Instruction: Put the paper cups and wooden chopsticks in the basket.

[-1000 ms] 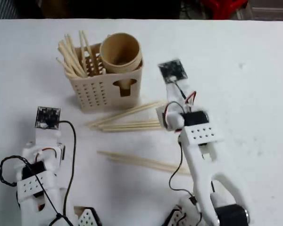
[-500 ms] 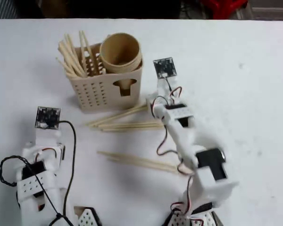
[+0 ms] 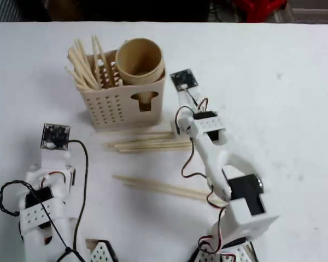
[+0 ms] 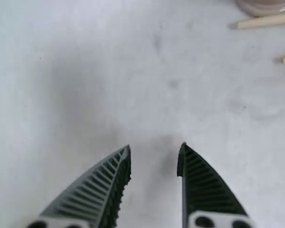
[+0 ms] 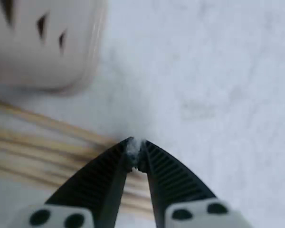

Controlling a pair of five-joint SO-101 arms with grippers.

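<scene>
The right arm is covering one end of the wooden chopsticks; in the right wrist view its jaws are hiding their tips, possibly pinching one, and the basket is running off the edge.

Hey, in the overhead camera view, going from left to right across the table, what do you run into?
left arm → upright chopsticks → paper cup → right arm
</scene>
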